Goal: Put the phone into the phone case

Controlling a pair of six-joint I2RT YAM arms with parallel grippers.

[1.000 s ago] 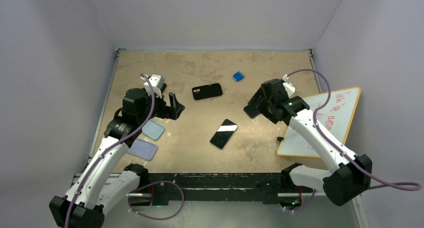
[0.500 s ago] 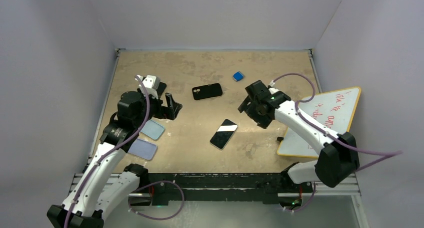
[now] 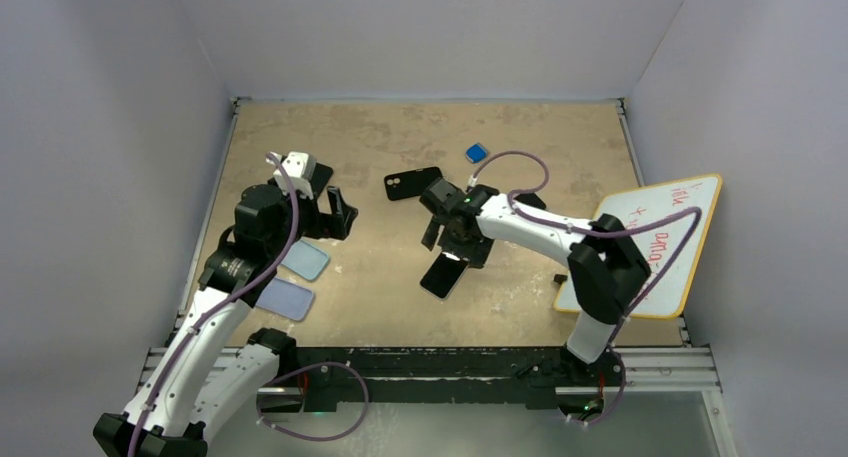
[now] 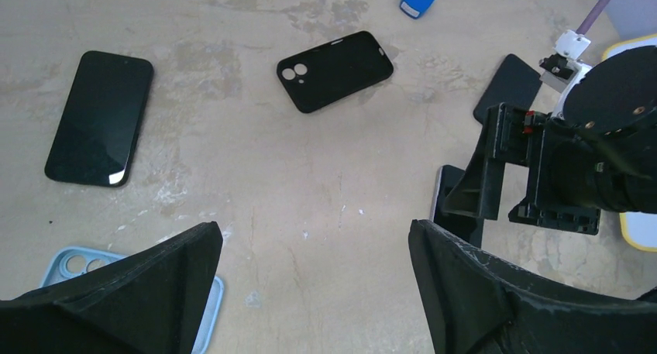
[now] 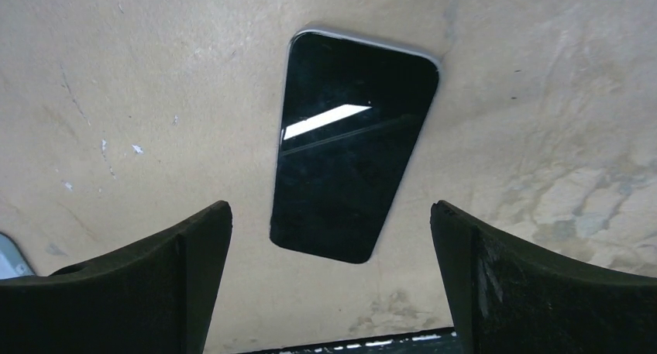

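A black phone (image 3: 443, 275) lies screen-up on the table's middle, partly under my right gripper (image 3: 455, 245). In the right wrist view the phone (image 5: 352, 145) lies just ahead of the open, empty right gripper (image 5: 329, 280). An empty black phone case (image 3: 413, 184) with camera holes lies a little behind it, and also shows in the left wrist view (image 4: 335, 70). My left gripper (image 3: 340, 212) hovers open and empty at the left, over bare table in its wrist view (image 4: 314, 284).
Two light blue cases (image 3: 303, 260) (image 3: 285, 299) lie beside the left arm. A second black phone (image 4: 99, 118) lies left of the black case. A small blue object (image 3: 476, 153) sits at the back. A dark flat item (image 4: 507, 87) lies behind the right arm. A whiteboard (image 3: 650, 237) lies at the right.
My right arm has swung left from beside the whiteboard to over the phone in the middle. The left arm has barely moved.
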